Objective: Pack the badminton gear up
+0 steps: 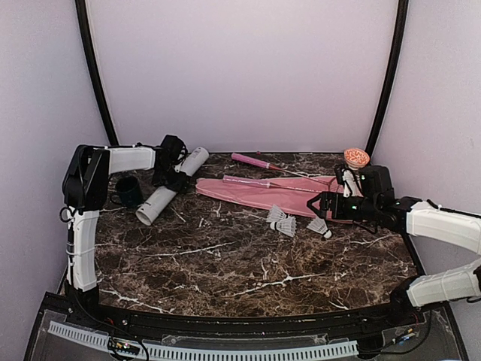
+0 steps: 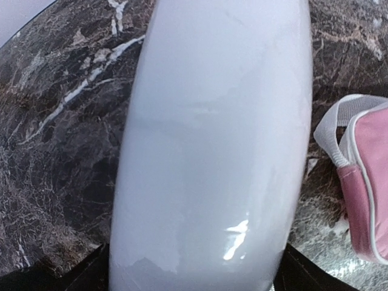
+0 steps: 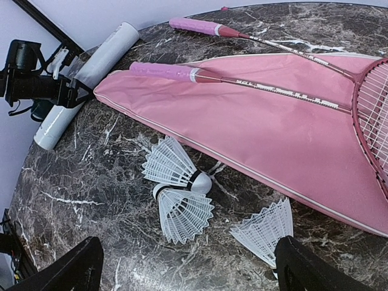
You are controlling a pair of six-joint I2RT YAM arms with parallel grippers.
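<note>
The long pale grey tube [image 1: 156, 203] lies on the marble at the back left and fills the left wrist view [image 2: 212, 151]. My left gripper [image 1: 173, 178] straddles its middle. Both fingertips are just either side of it, still closing. The pink cover [image 1: 263, 194] lies flat at the back with two pink-handled rackets [image 3: 160, 71] [image 3: 194, 25] on and behind it. Three white shuttlecocks [image 3: 173, 163] [image 3: 182, 212] [image 3: 264, 230] lie in front of the cover. My right gripper [image 3: 188, 267] hovers open over them, holding nothing, its right finger beside the nearest one.
A small dark green cup [image 1: 128, 192] stands left of the tube, close to the left arm. An orange-patterned bowl [image 1: 356, 157] sits at the back right behind the right gripper [image 1: 319, 203]. A corner of the cover [image 2: 370, 182] lies just right of the tube.
</note>
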